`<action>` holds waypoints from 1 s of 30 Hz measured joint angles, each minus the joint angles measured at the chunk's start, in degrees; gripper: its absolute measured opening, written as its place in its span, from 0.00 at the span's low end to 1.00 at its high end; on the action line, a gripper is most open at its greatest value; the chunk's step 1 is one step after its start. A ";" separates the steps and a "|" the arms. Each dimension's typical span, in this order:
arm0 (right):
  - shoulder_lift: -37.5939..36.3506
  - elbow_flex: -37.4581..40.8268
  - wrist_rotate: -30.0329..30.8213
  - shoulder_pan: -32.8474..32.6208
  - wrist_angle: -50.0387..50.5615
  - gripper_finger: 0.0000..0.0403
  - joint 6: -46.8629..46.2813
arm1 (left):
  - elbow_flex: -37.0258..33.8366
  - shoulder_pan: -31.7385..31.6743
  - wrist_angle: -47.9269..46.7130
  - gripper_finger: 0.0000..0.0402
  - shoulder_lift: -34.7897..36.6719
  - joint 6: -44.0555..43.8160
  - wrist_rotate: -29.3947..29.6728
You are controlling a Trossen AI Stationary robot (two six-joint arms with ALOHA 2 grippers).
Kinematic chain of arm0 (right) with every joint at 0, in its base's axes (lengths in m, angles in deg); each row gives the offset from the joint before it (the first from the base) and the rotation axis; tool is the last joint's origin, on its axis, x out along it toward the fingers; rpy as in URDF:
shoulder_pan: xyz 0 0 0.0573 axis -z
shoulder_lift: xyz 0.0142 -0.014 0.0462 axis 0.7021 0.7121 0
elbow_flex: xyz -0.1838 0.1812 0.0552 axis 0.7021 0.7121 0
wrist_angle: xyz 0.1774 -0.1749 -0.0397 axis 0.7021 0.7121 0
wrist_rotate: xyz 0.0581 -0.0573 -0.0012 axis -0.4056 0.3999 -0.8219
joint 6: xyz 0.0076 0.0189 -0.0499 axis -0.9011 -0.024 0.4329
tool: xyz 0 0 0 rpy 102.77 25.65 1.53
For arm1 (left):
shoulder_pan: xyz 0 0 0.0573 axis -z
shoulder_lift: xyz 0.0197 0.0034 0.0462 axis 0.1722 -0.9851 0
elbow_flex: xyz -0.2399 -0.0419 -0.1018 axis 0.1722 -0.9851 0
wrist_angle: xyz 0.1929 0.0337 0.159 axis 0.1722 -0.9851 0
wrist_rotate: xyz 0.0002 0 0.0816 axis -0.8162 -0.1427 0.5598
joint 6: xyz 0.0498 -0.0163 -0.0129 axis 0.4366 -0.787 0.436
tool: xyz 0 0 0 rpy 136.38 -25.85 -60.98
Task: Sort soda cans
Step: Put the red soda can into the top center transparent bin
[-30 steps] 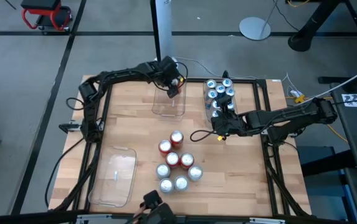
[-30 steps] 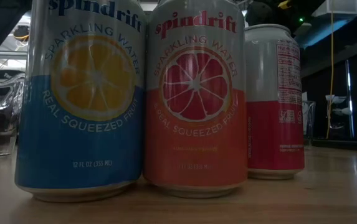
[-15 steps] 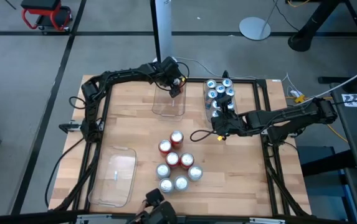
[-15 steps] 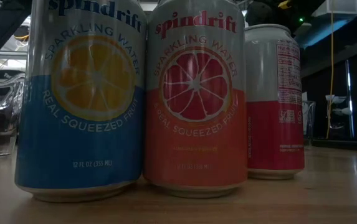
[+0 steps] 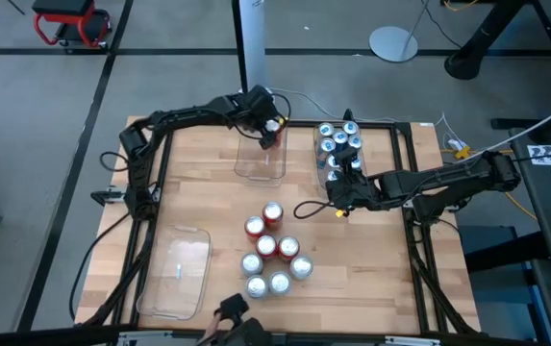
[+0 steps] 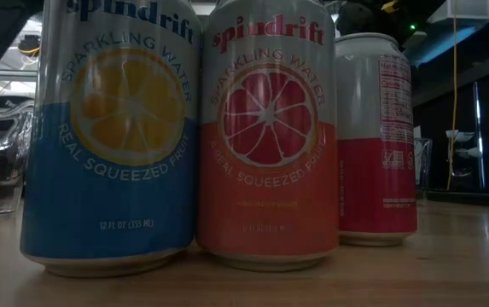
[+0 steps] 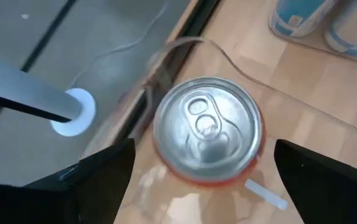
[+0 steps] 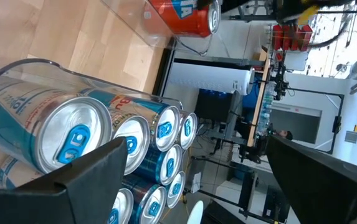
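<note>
Eight cans stood loose in a cluster (image 5: pixel 271 248) on your table (image 5: pixel 198 192), toward the near edge: four red (image 5: pixel 265 246) and four with only their silver tops (image 5: pixel 279 283) showing from above. All eight were upright, long axes vertical. In the low view, three of them filled the frame: a blue orange-fruit can (image 6: pixel 110 132), a red grapefruit can (image 6: pixel 268 132) touching it, and a second red can (image 6: pixel 377 136) just behind.

Three clear trays lay on the wood. One tray (image 5: pixel 175 273), near the left corner, held no cans that you could see.

Farther back, your right gripper (image 5: pixel 336 195) hung over the right-hand tray (image 5: pixel 319 161), its fingers spread wide and holding nothing. That tray held blue cans (image 5: pixel 340 139), about eight tops showing from above, all upright.

At the far edge, your left gripper (image 7: pixel 200 177) hovered over the middle tray (image 5: pixel 262 163), fingers apart on either side of one red can (image 7: pixel 207 130) and clear of its sides. That can stood upright in the tray's far end, its pull tab facing straight up at the wrist camera.
</note>
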 joint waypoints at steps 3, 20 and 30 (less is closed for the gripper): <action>0.00 0.00 0.00 0.00 0.06 0.94 0.00 | 0.00 0.30 -1.74 0.92 3.80 0.26 0.82; -0.02 0.00 -0.46 0.00 -0.12 0.94 0.00 | 0.00 18.76 -23.31 0.91 20.91 3.64 -1.97; -0.02 0.00 -0.48 0.01 -0.14 0.94 -0.07 | -3.51 37.68 -24.29 0.90 20.97 -0.17 1.21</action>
